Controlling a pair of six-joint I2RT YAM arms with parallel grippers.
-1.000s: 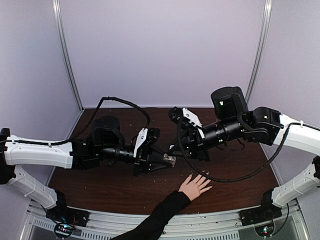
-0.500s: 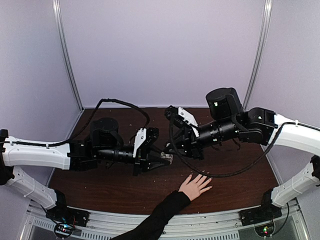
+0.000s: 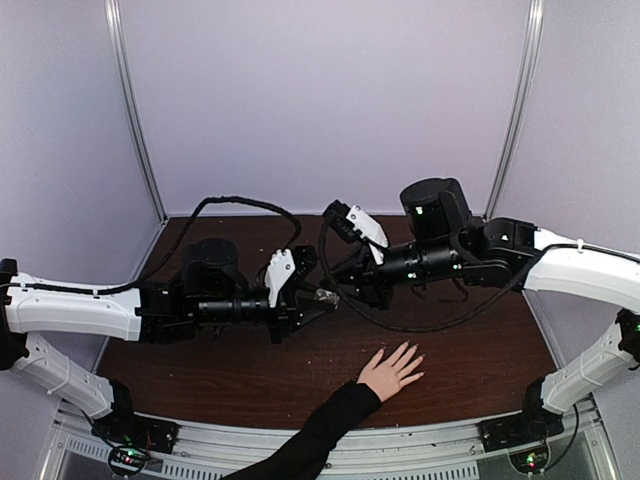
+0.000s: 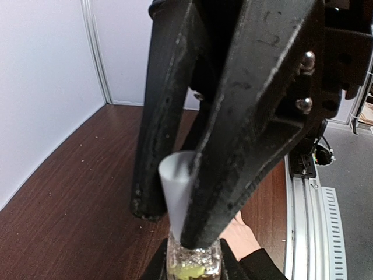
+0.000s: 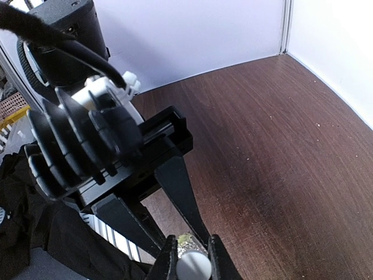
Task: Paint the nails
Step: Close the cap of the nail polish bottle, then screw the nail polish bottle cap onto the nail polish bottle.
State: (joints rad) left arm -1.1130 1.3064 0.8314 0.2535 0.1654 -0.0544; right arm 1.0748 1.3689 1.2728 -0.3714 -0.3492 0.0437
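Note:
A light-skinned hand (image 3: 390,372) with a black sleeve lies flat at the table's near edge, fingers spread; its nails are too small to make out in any detail. My left gripper (image 3: 318,298) is shut on a small clear glass bottle (image 4: 192,261) holding glittery yellow-green polish, above the table's middle. My right gripper (image 3: 338,288) meets it from the right and is shut on the bottle's white cap (image 5: 194,268). In the left wrist view the cap (image 4: 178,186) sits between the right gripper's black fingers (image 4: 250,116), with the hand (image 4: 245,236) below. In the right wrist view my right gripper (image 5: 190,263) faces the left gripper's fingers (image 5: 180,186).
The dark wood table (image 3: 470,340) is boxed in by pale walls at the back and sides. A metal rail (image 3: 420,440) runs along the near edge. Black cables (image 3: 240,205) loop over both arms.
My right arm has shifted slightly toward the back with the left gripper and its jaws still sit on the bottle's cap. The left gripper with the bottle has stayed at about the same height. The hand has stayed put.

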